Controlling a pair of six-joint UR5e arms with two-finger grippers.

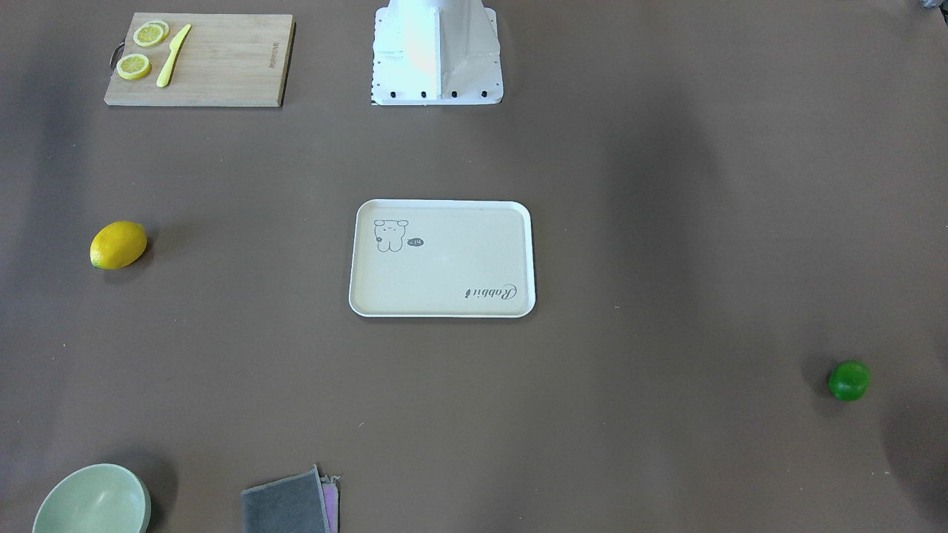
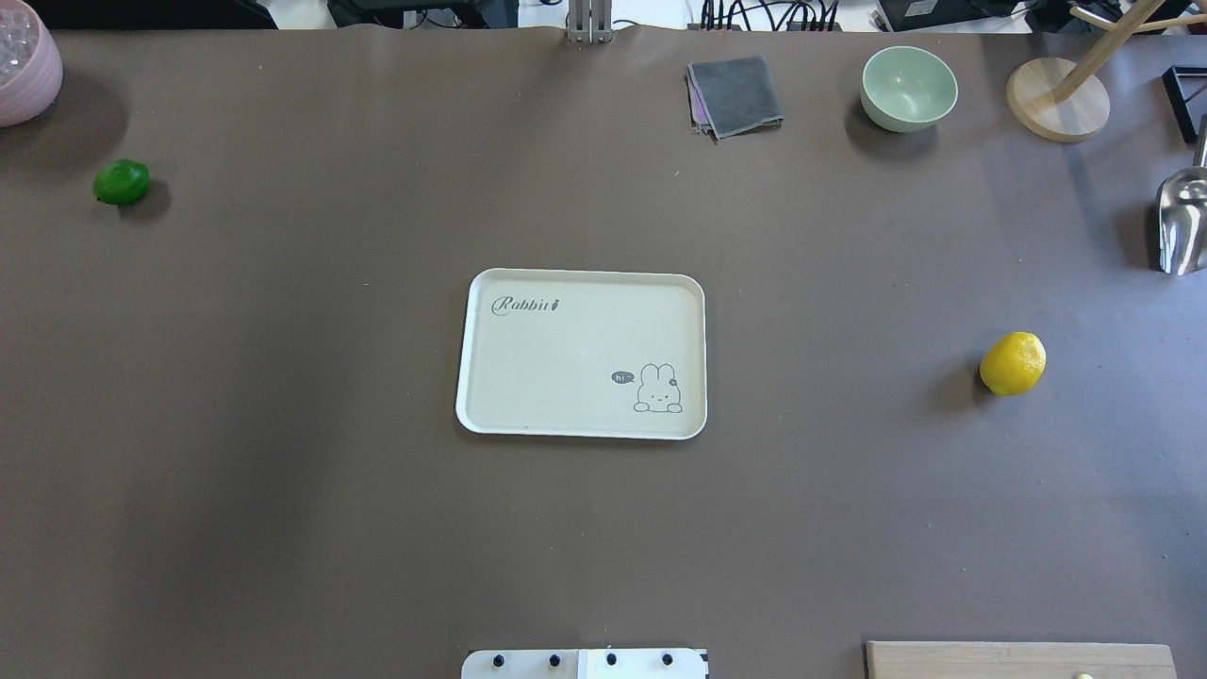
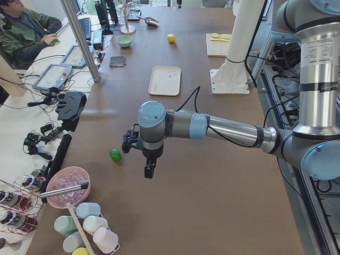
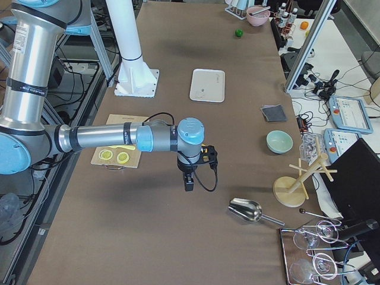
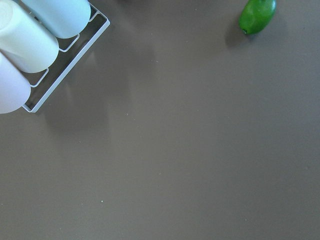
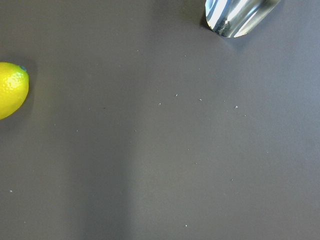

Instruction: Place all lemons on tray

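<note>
- Nothing is judged done yet. The bright yellow oval lemon (image 2: 1013, 363) is seen on the brown table (image 2: 283, 424), well apart from the tray on the robot's right. The glossy green lemon (image 2: 122, 182) is seen far off on its left. Both are still to be moved.
- The flat cream rectangular tray with a white rim (image 2: 580, 354) is found mid-table, with no fruit in it.
- The pale green bowl (image 2: 908, 87) appears to hold nothing.
- The left gripper (image 3: 150, 169) is hung near the green lemon and the right gripper (image 4: 189, 179) over bare table. How far either is open cannot be told.
</note>
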